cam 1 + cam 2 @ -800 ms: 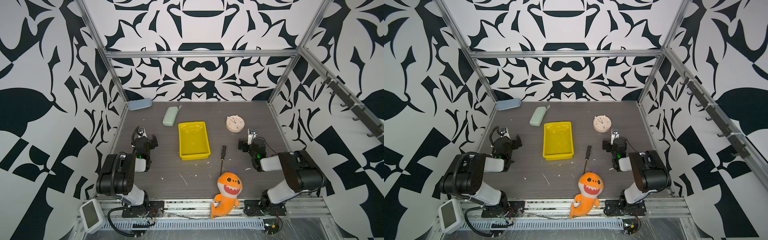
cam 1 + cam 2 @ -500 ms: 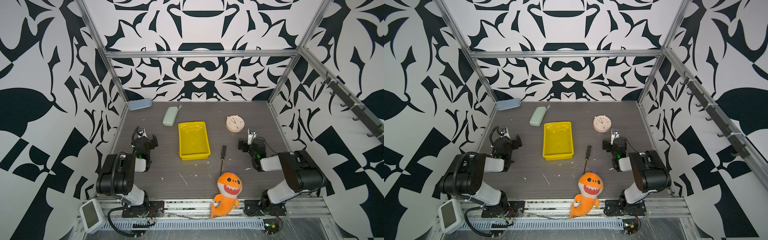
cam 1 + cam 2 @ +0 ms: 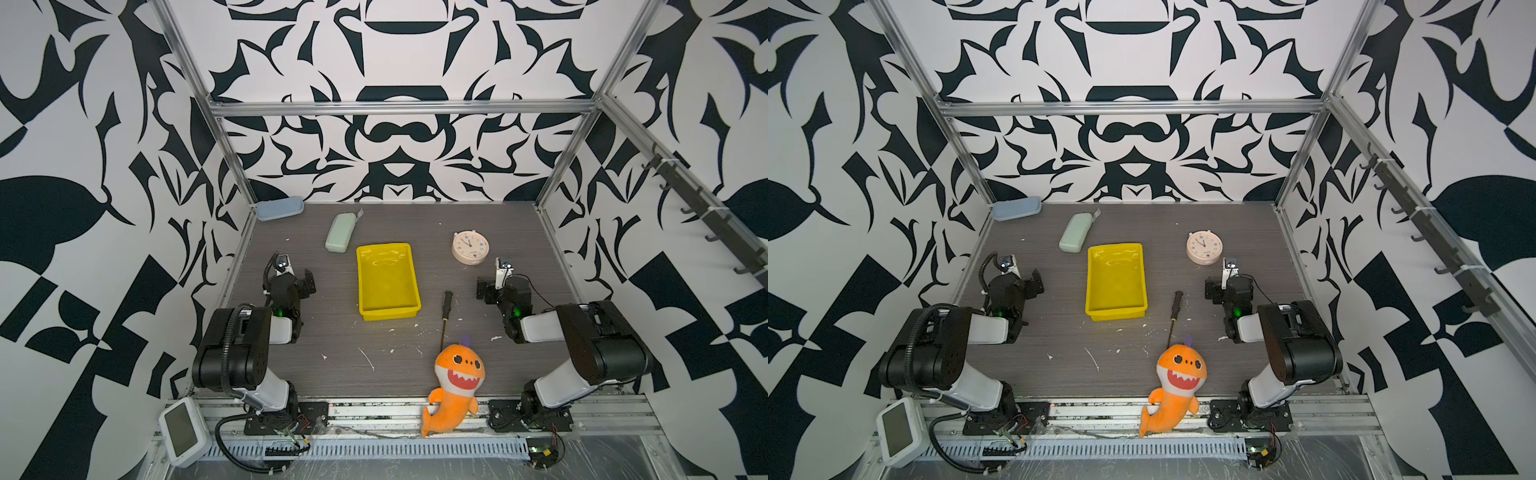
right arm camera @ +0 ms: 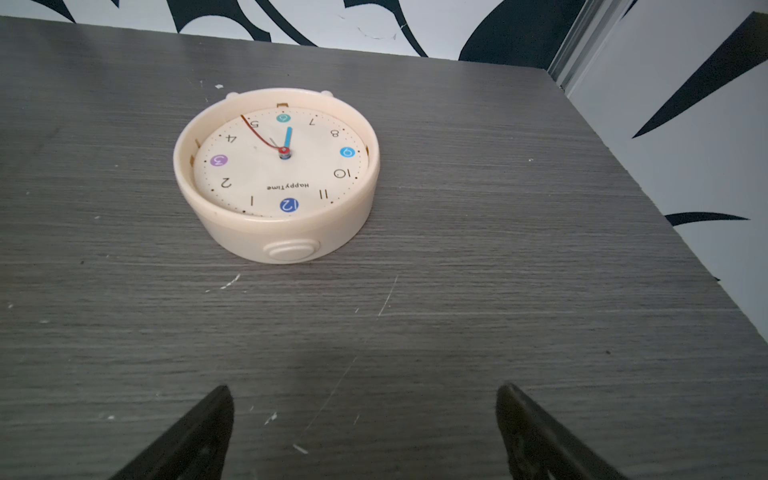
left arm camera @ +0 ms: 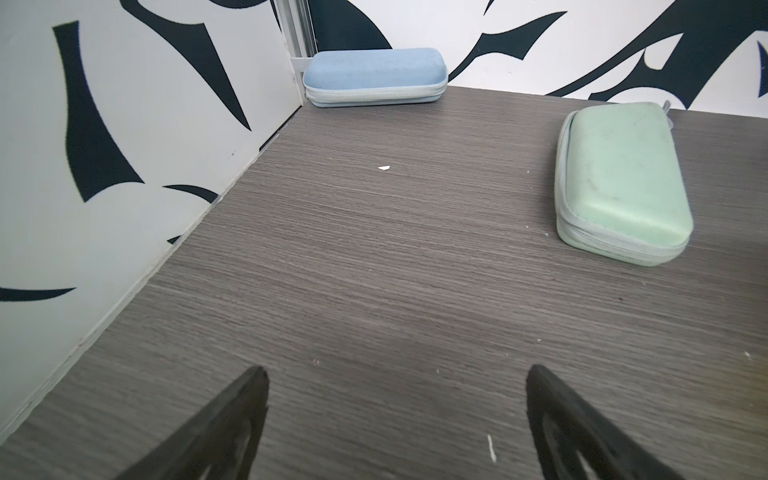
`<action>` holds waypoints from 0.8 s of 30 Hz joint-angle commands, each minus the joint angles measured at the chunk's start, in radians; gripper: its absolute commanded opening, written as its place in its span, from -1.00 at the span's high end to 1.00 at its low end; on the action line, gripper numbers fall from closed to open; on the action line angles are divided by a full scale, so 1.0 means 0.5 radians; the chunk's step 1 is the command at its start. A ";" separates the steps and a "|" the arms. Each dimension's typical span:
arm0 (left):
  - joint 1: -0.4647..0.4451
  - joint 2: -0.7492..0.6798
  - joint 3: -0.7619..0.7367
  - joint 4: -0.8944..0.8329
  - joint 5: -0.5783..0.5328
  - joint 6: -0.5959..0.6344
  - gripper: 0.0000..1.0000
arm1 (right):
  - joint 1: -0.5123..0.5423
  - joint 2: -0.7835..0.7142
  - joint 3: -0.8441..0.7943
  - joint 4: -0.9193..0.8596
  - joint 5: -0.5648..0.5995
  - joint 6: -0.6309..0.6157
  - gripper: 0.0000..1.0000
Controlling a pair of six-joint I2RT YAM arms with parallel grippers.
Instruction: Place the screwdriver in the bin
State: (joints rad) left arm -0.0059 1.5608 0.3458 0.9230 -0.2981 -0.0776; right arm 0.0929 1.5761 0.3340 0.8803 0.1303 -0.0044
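**Top views and wrist views: screwdriver on the table beside the bin, both grippers spread wide**

Screwdriver (image 3: pixel 445 319) flat on the grey table (image 3: pixel 374 361), right of centre in both top views. Just beside the lower right corner of the bin (image 3: pixel 386 278), yet apart from it and outside its walls. Black handle toward the upper side of the frame, thin shaft slanting downward, tip close to the head of the orange plush shark (image 3: pixel 457 376) at the lower edge of the table.

Bin bright yellow, at the centre of the frame, long sides running up and down. Pale green case (image 3: pixel 340 232) just off its upper left corner. Blue case (image 3: pixel 279 208) in the upper left corner of the table, against the wall. Round clock (image 3: pixel 470 247) face up, to the upper right of the bin.

Left gripper (image 5: pixel 397 374), from the left wrist view: jaws wide apart, only bare table between them, the green and blue cases ahead. Right gripper (image 4: pixel 363 390), from the right wrist view: jaws likewise wide apart, gripping nothing, the clock ahead on the table.

In both top views, left gripper to the left of the bin. Right gripper to the right of the screwdriver and below the clock, not touching either.
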 commanded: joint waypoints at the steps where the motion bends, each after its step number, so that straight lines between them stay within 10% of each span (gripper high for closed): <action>1: 0.009 -0.010 0.020 0.056 -0.002 -0.004 -0.99 | -0.006 -0.053 0.039 0.054 -0.009 -0.016 -1.00; 24: 0.015 -0.009 0.032 0.041 0.029 -0.001 -0.99 | 0.009 -0.086 -0.044 0.180 -0.054 -0.044 -1.00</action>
State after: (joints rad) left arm -0.0048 1.5608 0.3458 0.9226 -0.2909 -0.0772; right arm 0.0937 1.5757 0.3309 0.8898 0.1257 -0.0063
